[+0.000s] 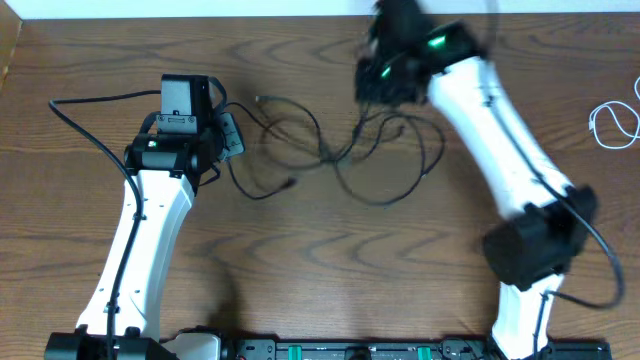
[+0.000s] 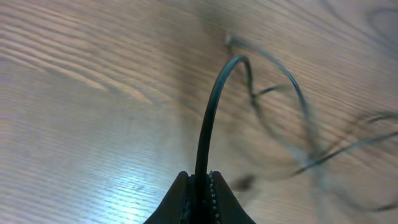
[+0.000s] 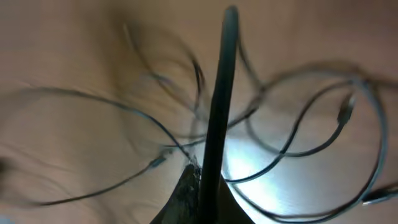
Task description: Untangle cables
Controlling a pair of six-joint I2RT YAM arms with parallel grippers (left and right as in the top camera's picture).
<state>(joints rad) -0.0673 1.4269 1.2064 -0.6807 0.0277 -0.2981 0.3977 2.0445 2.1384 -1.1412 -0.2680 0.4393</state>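
Wood table (image 1: pixel 300 260) holds tangled black cables (image 1: pixel 340 152). Clamped on limp, light strands are left gripper (image 2: pixel 199 186) and right gripper (image 3: pixel 208 183); plug ends look the likeliest handholds.

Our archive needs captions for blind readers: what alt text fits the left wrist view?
The left gripper is shut on a black cable that arches away over the wooden table. To its right, other cables lie in a blurred tangle.

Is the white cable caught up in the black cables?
No, in the overhead view the white cable lies alone at the far right, well apart from the black cables tangled in the middle.
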